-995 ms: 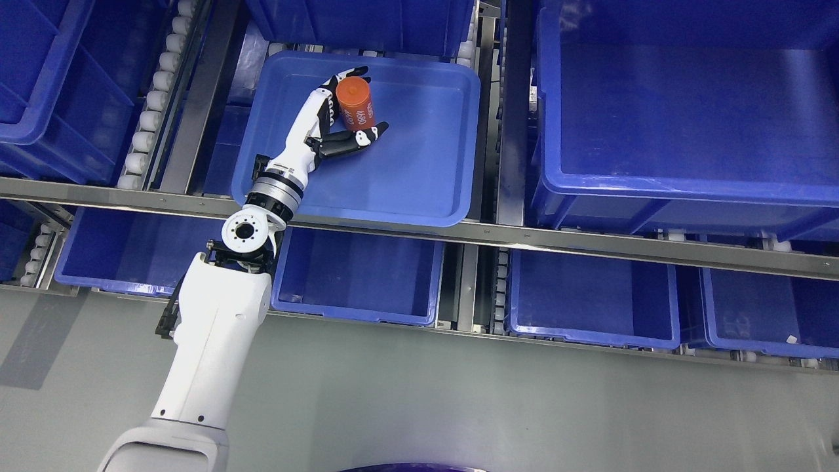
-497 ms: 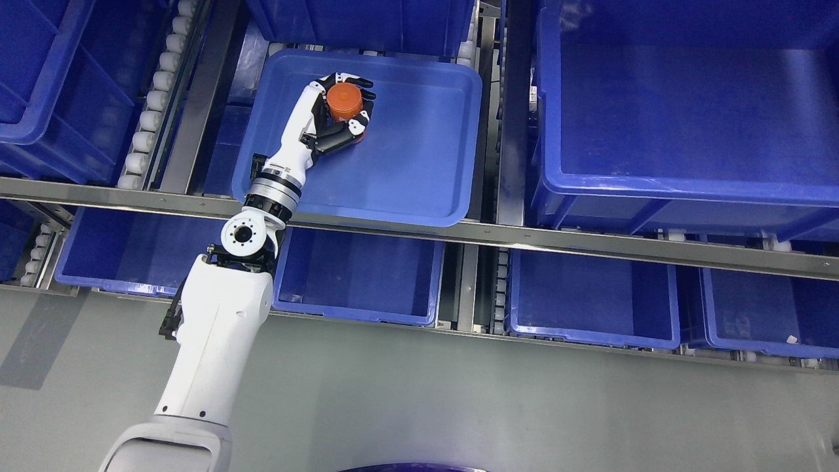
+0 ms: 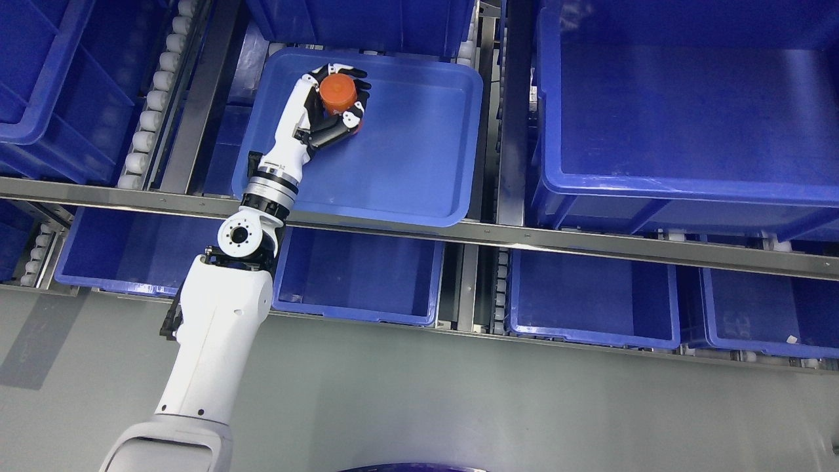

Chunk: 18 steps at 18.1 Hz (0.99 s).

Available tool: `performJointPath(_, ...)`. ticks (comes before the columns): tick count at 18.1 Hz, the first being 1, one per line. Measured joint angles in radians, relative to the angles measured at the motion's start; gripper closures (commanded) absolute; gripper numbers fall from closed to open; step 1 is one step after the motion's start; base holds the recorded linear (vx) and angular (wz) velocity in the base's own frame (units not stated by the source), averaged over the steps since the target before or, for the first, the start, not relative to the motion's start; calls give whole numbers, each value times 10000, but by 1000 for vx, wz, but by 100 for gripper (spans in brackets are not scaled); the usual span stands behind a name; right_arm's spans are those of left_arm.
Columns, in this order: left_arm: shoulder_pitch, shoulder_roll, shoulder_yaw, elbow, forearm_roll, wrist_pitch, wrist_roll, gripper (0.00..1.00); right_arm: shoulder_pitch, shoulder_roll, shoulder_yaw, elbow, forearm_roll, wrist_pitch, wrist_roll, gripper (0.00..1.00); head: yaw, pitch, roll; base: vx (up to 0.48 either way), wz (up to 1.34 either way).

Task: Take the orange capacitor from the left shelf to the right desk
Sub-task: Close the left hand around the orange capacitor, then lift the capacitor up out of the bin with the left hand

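My left robot hand (image 3: 328,105) is curled tight around the orange capacitor (image 3: 338,93), above the upper left corner of the shallow blue tray (image 3: 419,170) on the shelf. My fingers (image 3: 354,117) hide much of its sides, but its round top shows. The deep bin (image 3: 682,131) at right is cut off.

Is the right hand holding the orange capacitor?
No, the left hand, its arm entering from lower left, grips the orange capacitor over the blue tray.

Left arm (image 3: 216,334) extended up from lower left, wrist (image 3: 267,187) straight; left hand (image 3: 324,111) raised, fingers (image 3: 351,118) curled tight in grasp.
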Motion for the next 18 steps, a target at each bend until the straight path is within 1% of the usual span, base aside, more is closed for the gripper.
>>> performJointPath(4,63,-9,30,-934,340,-116,10,97,0,0,0,0,0,1,0,0,0,0,0,0,0)
performJointPath(6,203,-12,46,-1432,436,-428,36,98,0,0,0,0,0,2,0,0,0,0,0,0,0)
performJointPath(13,1508,-20,80,-2885,597,-1393,28,98,0,0,0,0,0,5,0,0,0,0,0,0,0)
performJointPath(18,2047,-23,96,-3619,629,-1547,-2,97,-1,0,0,0,0,6,0,0,0,0,0,-14,5)
